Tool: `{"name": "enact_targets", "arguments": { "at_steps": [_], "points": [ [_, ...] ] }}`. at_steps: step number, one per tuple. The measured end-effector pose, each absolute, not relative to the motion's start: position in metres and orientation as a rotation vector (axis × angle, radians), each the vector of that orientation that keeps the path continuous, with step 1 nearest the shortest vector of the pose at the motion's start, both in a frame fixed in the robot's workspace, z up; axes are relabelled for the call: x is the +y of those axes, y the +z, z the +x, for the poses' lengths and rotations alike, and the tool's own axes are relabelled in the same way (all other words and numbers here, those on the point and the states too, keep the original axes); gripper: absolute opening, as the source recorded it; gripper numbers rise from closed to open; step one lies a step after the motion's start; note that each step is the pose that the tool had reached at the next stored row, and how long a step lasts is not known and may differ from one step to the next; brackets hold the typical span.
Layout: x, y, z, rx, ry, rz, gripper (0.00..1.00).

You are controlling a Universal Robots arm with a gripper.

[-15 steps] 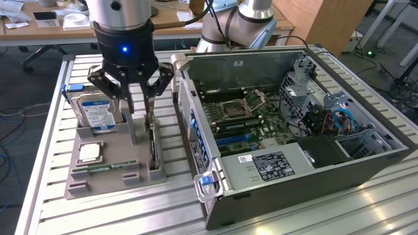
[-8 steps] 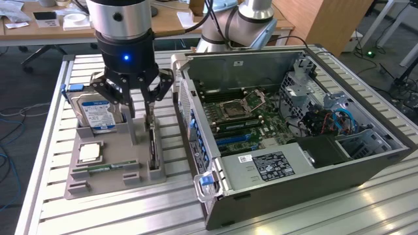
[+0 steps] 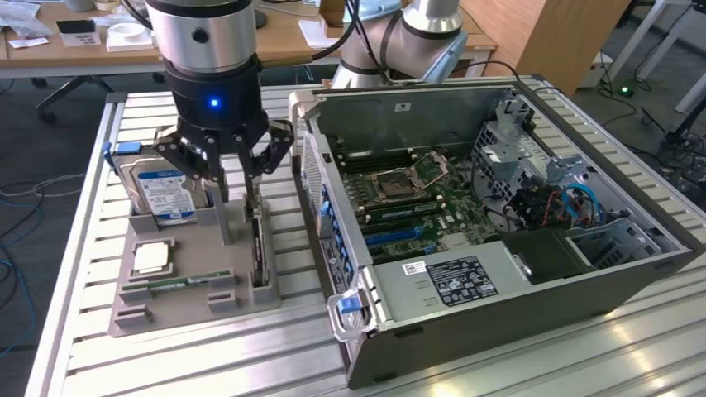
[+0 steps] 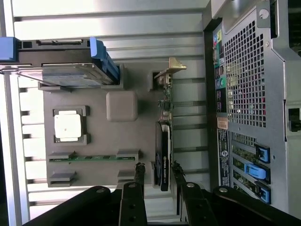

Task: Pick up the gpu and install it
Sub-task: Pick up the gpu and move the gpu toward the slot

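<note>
Claw (image 4: 158, 175) is open, one finger on each side of the gpu (image 4: 162, 153) sitting right below it. The card stands on edge in the grey tray (image 4: 99, 136), long axis parallel to the PC case (image 4: 244, 94).

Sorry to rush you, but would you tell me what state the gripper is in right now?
Gripper: open, with its fingers on either side of the gpu, which stands on edge in the grey holder; not yet closed on it.

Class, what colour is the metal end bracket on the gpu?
The gpu has a tan-gold end bracket, clearest in the wrist view.
</note>
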State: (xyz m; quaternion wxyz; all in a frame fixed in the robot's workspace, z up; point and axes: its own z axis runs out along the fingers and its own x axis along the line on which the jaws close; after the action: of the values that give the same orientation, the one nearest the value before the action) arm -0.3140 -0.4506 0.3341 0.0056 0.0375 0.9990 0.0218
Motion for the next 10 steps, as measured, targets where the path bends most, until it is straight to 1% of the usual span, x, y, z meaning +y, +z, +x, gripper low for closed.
{"name": "enact_targets", "arguments": {
  "at_steps": [10],
  "points": [
    [-0.4506, 0.331, -0.3119, 3.128, 0.068, 0.118, 0.36]
  ]
}}
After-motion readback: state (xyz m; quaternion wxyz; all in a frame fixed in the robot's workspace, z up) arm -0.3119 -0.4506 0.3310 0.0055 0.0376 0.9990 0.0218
